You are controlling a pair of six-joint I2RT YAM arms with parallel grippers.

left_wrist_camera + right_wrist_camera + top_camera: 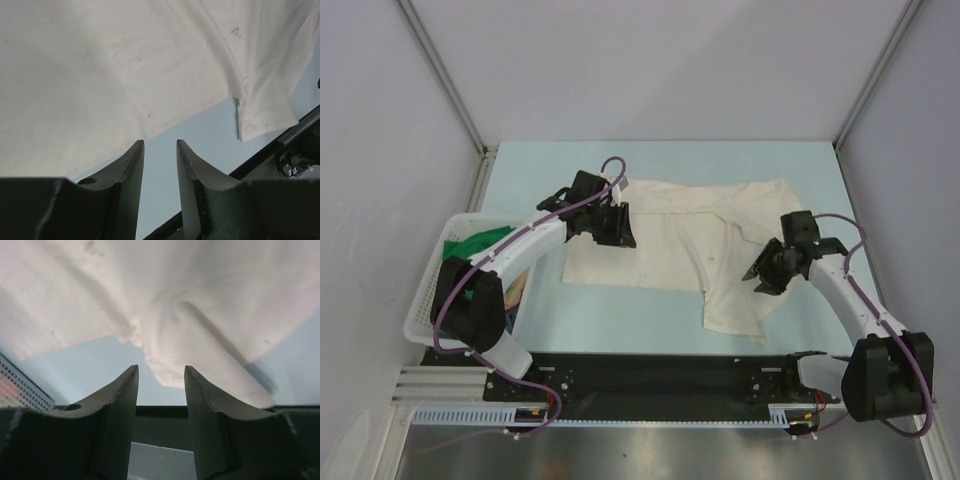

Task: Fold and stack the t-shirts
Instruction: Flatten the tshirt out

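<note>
- The left fingers (131,167) stand apart with nothing between them. Only the pale blue worktop (160,165) and a bit of the black rail show in the gap.
- Just ahead of their tips runs the edge of a large cream cloth short-sleeved t-shirt (125,75). It lies flat and softly creased, with a few small dark specks on it.
- Ahead and to the right of those tips, one corner of the shirt ends in a narrow flap near the black rail (300,125).
- The right fingers (125,395) are also apart and grip nothing.
- Just beyond their tips the same shirt is bunched into a raised, rounded fold, with flatter cloth on either side.
- From above, the shirt lies spread on the worktop between the two pairs of fingers. The left pair is over its left part and the right pair is at its right side. One portion trails toward the near edge, beside the right fingers.
- Well apart from the left fingers, on their outer side, a white plastic lattice basket (430,300) holds a crumpled bright green t-shirt (480,242).
</note>
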